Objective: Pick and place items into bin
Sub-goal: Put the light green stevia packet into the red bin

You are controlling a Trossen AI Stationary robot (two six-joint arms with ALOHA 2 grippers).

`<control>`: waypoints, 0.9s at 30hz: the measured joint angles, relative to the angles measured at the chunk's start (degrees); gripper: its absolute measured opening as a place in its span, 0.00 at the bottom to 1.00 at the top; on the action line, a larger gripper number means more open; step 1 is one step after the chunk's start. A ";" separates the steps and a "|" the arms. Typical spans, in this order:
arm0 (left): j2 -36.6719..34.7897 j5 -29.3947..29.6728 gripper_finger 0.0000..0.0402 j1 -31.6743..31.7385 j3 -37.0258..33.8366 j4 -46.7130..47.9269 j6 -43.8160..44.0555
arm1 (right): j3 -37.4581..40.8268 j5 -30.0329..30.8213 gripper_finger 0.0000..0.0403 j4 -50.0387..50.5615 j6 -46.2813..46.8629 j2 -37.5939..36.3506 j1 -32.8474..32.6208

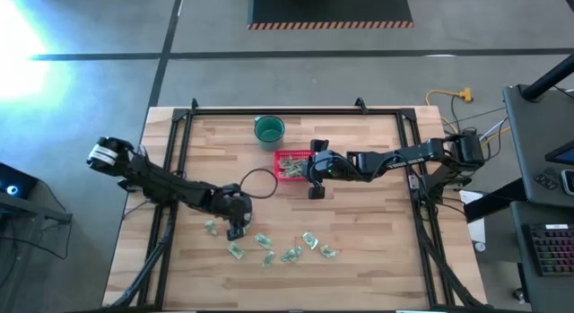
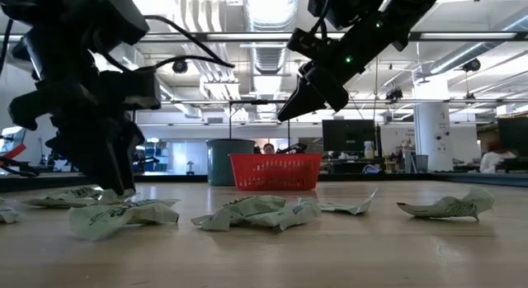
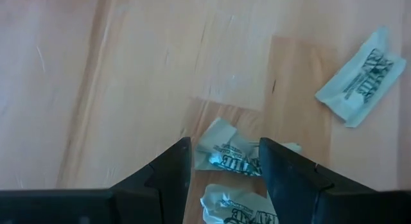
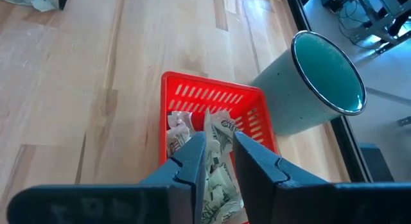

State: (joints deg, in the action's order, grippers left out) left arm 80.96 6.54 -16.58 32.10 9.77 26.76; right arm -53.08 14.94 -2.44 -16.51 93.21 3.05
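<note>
Right gripper above the red basket, left gripper down among the loose wrappers.

Right gripper (image 4: 219, 161): jaws narrowly apart above the red basket (image 4: 192, 89), nothing visibly clamped between them; crinkled green-and-white wrapped pieces (image 4: 218, 137) lie inside the basket beneath. Left gripper (image 3: 225, 165): jaws partly open, lowered to the desk, straddling one wrapped piece (image 3: 226, 150), not closed on it. Further wrapped pieces (image 1: 269, 247) lie scattered along the near part of the wooden desk (image 1: 359, 223). A dark green cup (image 1: 268, 129) stands just beside the basket. The room beyond shows ceiling ducts and strip lighting.
</note>
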 joint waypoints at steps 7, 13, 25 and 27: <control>0.99 -0.04 0.37 0.02 0.48 0.27 -0.39 | 0.00 0.01 0.18 -0.04 0.00 -0.02 0.00; 0.00 -0.47 0.19 -0.02 0.93 0.18 -2.20 | 0.00 0.02 0.17 -0.02 -0.24 -0.04 -0.02; -0.15 10.85 0.03 0.11 4.24 0.29 -9.88 | 0.00 0.02 0.16 0.00 -0.66 -0.04 -0.02; -0.15 17.12 0.03 0.25 5.75 -0.05 -12.75 | 0.00 0.02 0.16 0.11 -0.65 -0.04 -0.02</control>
State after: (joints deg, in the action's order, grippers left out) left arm 80.82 23.65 -16.33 37.85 9.73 14.02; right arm -53.08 14.96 -2.32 -17.17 93.17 3.03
